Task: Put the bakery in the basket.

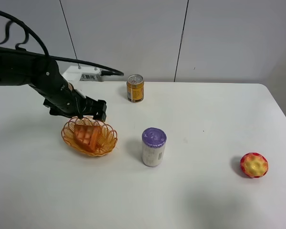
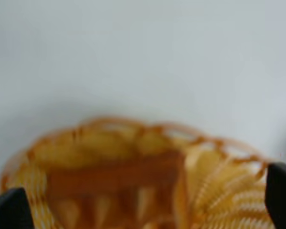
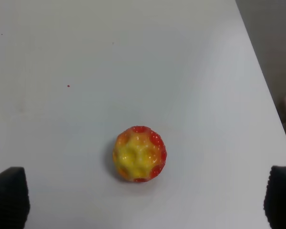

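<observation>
The orange-brown waffle wedge [image 1: 87, 136] lies inside the orange woven basket [image 1: 110, 138] on the left of the table. My left gripper [image 1: 86, 116] hangs just above the basket's far rim, open and empty. In the left wrist view the waffle [image 2: 117, 188] sits blurred in the basket [image 2: 219, 176] between my wide-apart fingertips [image 2: 9, 210]. My right gripper [image 3: 145, 202] does not show in the high view. In the right wrist view it is open above bare table, its fingertips [image 3: 9, 198] spread wide.
A white can with a purple lid [image 1: 153, 147] stands right of the basket. A gold drink can [image 1: 135, 88] stands at the back. A round red-and-yellow bumpy ball [image 1: 254, 165] lies at the right, also in the right wrist view [image 3: 139, 153].
</observation>
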